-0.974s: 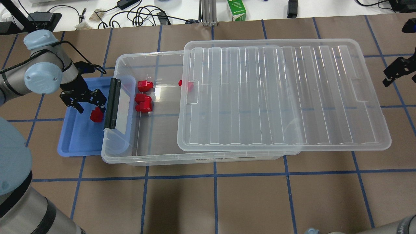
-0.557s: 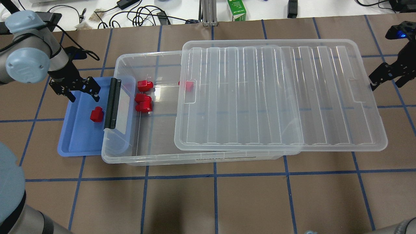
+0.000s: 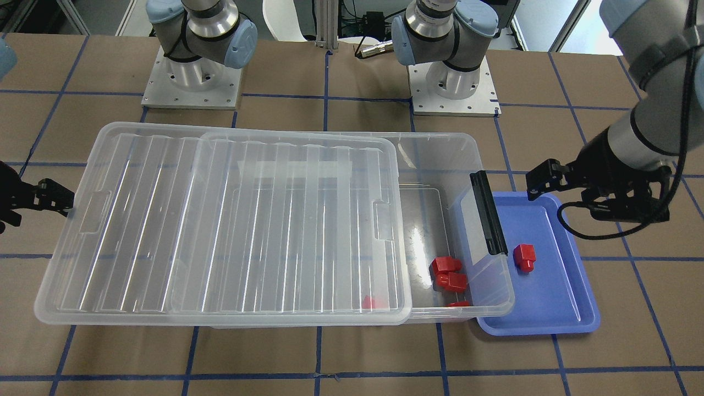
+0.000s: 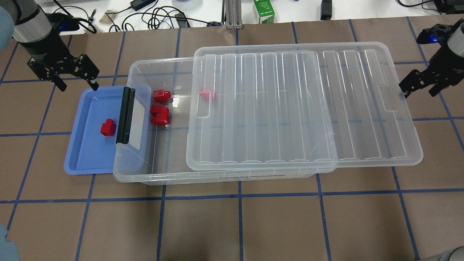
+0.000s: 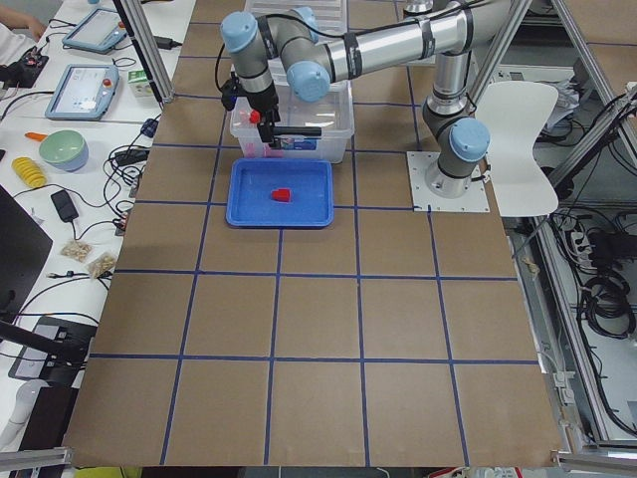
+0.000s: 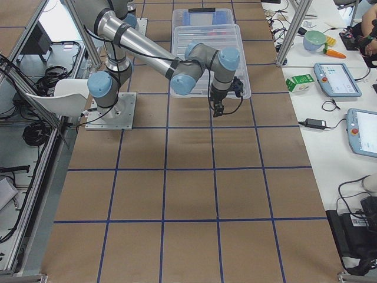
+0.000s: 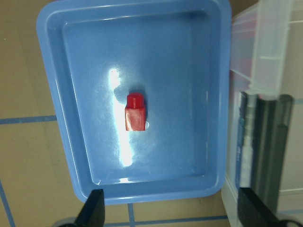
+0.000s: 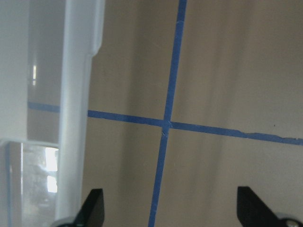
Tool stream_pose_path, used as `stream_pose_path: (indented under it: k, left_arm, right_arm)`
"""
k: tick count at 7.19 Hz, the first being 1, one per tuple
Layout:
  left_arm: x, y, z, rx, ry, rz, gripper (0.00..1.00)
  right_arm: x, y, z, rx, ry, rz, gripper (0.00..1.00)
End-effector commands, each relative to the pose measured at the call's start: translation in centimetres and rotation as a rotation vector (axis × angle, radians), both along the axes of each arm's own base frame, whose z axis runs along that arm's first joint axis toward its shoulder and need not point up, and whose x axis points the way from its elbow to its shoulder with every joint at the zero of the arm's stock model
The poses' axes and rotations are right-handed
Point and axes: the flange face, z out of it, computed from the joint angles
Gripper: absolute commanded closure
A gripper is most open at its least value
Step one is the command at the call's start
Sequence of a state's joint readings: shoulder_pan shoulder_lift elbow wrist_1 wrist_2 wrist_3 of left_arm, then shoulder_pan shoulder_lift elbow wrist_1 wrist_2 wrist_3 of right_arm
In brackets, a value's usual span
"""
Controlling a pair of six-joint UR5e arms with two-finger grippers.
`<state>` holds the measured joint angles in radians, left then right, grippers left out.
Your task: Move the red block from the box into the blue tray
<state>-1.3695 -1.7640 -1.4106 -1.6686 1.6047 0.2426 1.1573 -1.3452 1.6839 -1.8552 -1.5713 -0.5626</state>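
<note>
A red block [image 4: 107,127] lies alone in the blue tray [image 4: 87,156], seen also in the left wrist view [image 7: 135,112] and the front view [image 3: 524,257]. My left gripper [image 4: 78,86] is open and empty, raised above the tray's far end. The clear box [image 4: 174,179] stands beside the tray, its end with the black latch handle [image 4: 125,115] over the tray's edge. Three red blocks [image 4: 159,115] lie in the box's open end, and another [image 4: 207,94] lies under the lid [image 4: 290,108]. My right gripper [image 4: 418,90] is open and empty at the lid's right edge.
The lid covers most of the box and overhangs its right end. A green carton [image 4: 264,11] and cables [image 4: 159,18] lie beyond the table's far edge. The arm bases [image 3: 454,82] stand behind the box in the front view.
My left gripper has risen off the red block in the tray and moved back towards the far left. My right gripper has moved in, and the lid has slid left over the box.
</note>
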Motion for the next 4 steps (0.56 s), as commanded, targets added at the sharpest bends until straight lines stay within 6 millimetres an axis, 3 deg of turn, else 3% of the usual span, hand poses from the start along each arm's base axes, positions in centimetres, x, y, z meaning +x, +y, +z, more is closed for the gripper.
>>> stream_pose_path:
  k: [1, 2, 4]
  left_arm:
    - [-8.7, 4.9, 3.6, -0.034, -0.022, 0.005, 0.00]
    - [-11.0, 7.1, 2.4, -0.020, -0.030, 0.036, 0.00]
    - [-11.7, 9.6, 2.4, -0.023, -0.027, 0.020, 0.00]
  right_arm:
    - [2.6, -0.5, 0.1, -0.011, 0.003, 0.024, 0.00]
    - [2.9, -0.6, 0.1, -0.011, -0.001, 0.028, 0.00]
    - [7.5, -1.5, 0.3, -0.053, -0.021, 0.089, 0.00]
